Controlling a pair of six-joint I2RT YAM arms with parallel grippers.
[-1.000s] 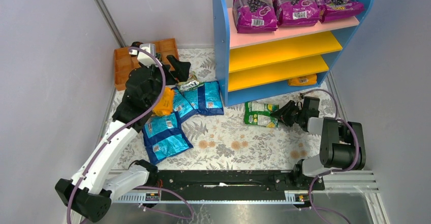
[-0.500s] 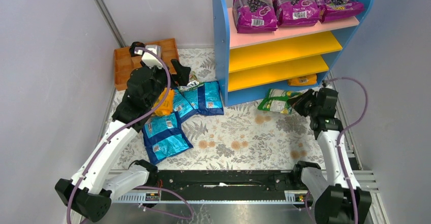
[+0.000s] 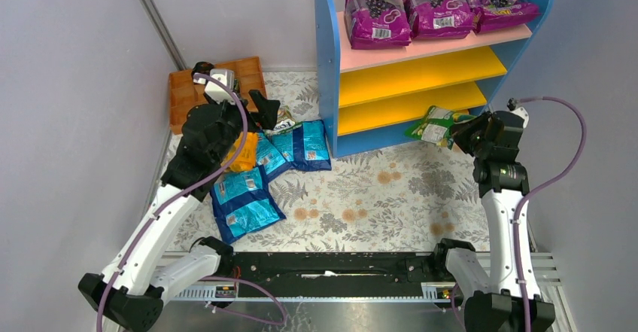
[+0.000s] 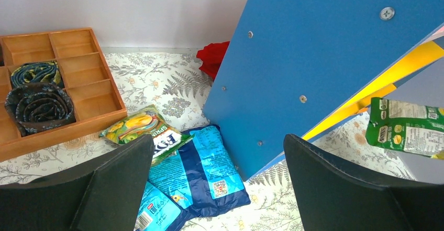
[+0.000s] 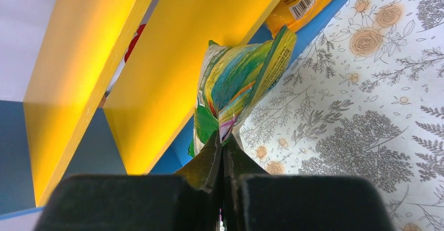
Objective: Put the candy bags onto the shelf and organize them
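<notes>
Top external is showing us gripping a green-yellow candy bag [image 3: 435, 123] in our right gripper [image 3: 463, 130], jaws clenched on one edge of the pouch. We are holding it off the table at the front of the shelf [image 3: 326, 61], level with its lower yellow boards, near the far right corner. An orange bag [image 3: 448, 118] is lying on the shelf's bottom level just behind it. Three purple bags [image 3: 436, 7] are sitting side by side on the pink top board. Our left gripper [image 3: 267, 108] is hovering near the far left corner, jaws spread wide and gripping nothing. Below it, blue bags [image 3: 307, 145] are lying overlapped beside the shelf's left panel, with a second green-yellow bag [image 4: 139, 128] resting partly on them. Another orange pouch [image 3: 242, 153] is peeking out beneath our left arm. One more blue bag [image 3: 245, 204] is lying nearer the left edge. An orange tray [image 3: 180, 97] is sitting in the far left corner, holding rolled cloths [image 4: 39, 105].
</notes>
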